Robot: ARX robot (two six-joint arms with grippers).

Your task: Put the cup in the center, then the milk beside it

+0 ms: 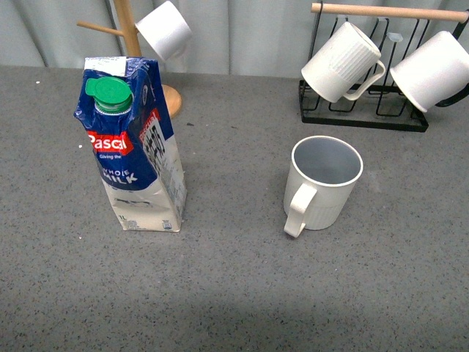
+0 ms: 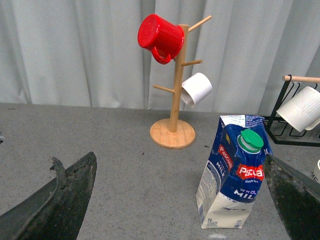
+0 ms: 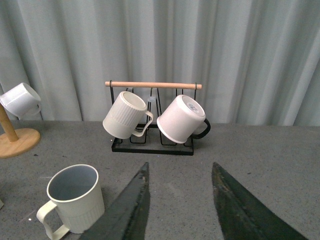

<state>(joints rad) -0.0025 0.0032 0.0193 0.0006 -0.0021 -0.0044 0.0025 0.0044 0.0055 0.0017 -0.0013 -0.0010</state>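
Note:
The ribbed cream-white cup (image 1: 323, 183) stands upright right of the table's middle, handle toward me; it also shows in the right wrist view (image 3: 75, 199). The blue and white milk (image 1: 135, 147) carton with a green cap stands upright at the left, and in the left wrist view (image 2: 235, 175). Between them lies the bare center (image 1: 234, 198) of the grey tabletop. Neither arm shows in the front view. My left gripper (image 2: 180, 165) is open, the carton just inside its one finger. My right gripper (image 3: 180, 172) is open over bare table, the cup off to one side.
A wooden mug tree (image 2: 174, 95) at the back left carries a red mug (image 2: 160, 37) and a smooth white mug (image 1: 163, 29). A black wire rack (image 1: 364, 110) at the back right holds a ribbed mug (image 1: 341, 62) and a smooth white mug (image 1: 432, 70).

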